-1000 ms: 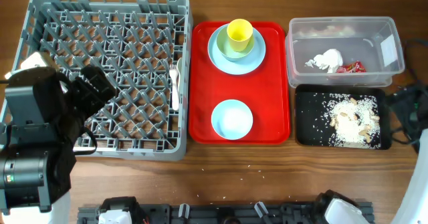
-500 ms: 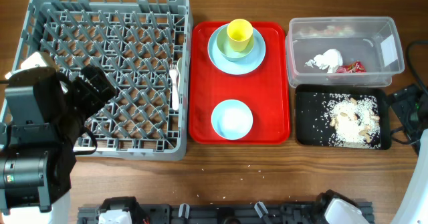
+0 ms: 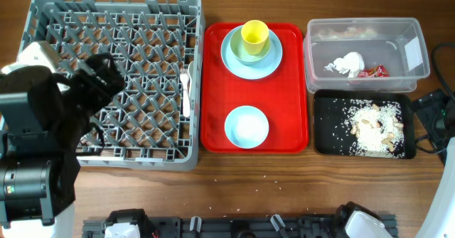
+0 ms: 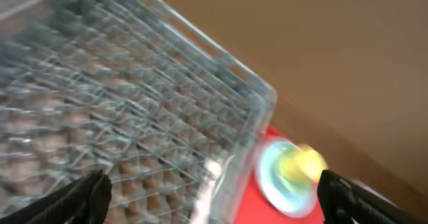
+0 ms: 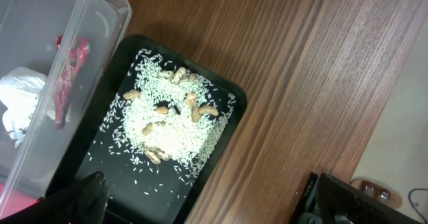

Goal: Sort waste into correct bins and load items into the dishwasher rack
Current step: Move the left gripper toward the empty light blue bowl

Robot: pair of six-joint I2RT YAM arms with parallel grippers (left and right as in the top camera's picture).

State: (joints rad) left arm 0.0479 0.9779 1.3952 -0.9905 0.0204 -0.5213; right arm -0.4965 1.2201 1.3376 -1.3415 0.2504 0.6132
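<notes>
A brown wooden table fills the overhead view. Over its left side we see the left gripper hanging above the grey dishwasher rack, its fingers spread wide with nothing between them. Its wrist view is blurred. White cutlery lies in the rack along its right edge.

Just beside the rack sits a flat red tray. At the far end of this tray is a pale blue plate with the yellow cup on it, and a pale blue bowl stands apart at the near end.

At the table's right edge, the right gripper is also parted and empty, poised to the right of the black tray. This tray holds the rice scraps. Touching its far side is the clear tub, with the crumpled napkin and the red wrapper inside.
</notes>
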